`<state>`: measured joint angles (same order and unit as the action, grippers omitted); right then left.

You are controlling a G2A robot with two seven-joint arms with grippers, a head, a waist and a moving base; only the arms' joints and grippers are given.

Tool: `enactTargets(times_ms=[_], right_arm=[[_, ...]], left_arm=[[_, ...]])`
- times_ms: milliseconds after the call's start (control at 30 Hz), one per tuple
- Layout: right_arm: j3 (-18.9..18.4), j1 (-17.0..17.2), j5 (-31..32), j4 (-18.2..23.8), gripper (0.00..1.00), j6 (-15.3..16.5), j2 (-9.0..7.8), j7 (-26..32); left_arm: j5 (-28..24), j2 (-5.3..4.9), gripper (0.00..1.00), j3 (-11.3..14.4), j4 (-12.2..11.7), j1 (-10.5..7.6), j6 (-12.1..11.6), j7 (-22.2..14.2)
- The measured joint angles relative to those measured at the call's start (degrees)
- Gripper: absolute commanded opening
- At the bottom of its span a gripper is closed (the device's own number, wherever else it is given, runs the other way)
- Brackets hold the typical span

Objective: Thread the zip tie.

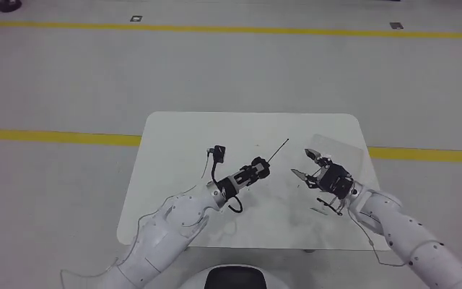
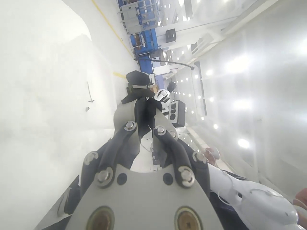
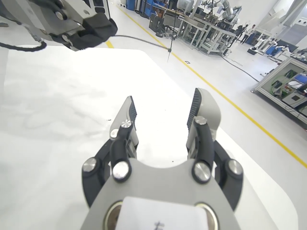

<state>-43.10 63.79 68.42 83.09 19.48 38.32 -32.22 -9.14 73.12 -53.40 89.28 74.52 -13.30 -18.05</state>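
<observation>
Over the white table (image 1: 188,152), the left gripper (image 1: 261,167) clamps the zip tie (image 1: 278,149) jutting outward, presumably offering it to the right gripper (image 1: 301,162), spread wide nearby.

— Bright, even light from above; the bench (image 3: 72,92) glares almost white.
— In the left wrist view, ceiling lamps (image 2: 243,142) flare into pale haze, and lines bend near the edges.
</observation>
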Motion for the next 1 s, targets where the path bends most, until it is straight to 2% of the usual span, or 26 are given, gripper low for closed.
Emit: enactTargets(times_ms=[67, 100, 133, 667, 833, 1000], right_arm=[[0.54, -0.76, -0.78, -0.3, 0.48, 0.0, -0.2, 0.57], [0.7, -1.17, -1.07, -0.4, 0.97, 0.0, -0.24, 1.21], [0.75, -1.36, -1.3, -0.48, 1.0, 0.0, -0.23, 1.65], [0.6, -1.49, -1.52, -0.7, 1.0, 0.0, -0.2, 2.22], [1.86, -2.46, -4.19, 2.44, 1.0, 0.0, 0.54, 6.02], [4.07, -5.18, -8.25, 3.51, 1.0, 0.0, 1.03, 10.33]], left_arm=[[0.04, 0.01, 0.0, 0.06, -0.05, -0.03, 0.02, 0.01], [0.04, 0.01, 0.0, 0.05, -0.03, -0.02, 0.0, 0.0], [0.04, 0.01, 0.0, 0.04, -0.02, -0.02, -0.01, -0.01], [0.03, 0.0, 0.0, 0.04, -0.01, -0.01, -0.02, -0.02], [0.03, 0.0, 0.0, 0.04, -0.01, -0.01, -0.02, -0.02], [0.03, 0.0, 0.0, 0.04, -0.01, -0.01, -0.02, -0.02]])
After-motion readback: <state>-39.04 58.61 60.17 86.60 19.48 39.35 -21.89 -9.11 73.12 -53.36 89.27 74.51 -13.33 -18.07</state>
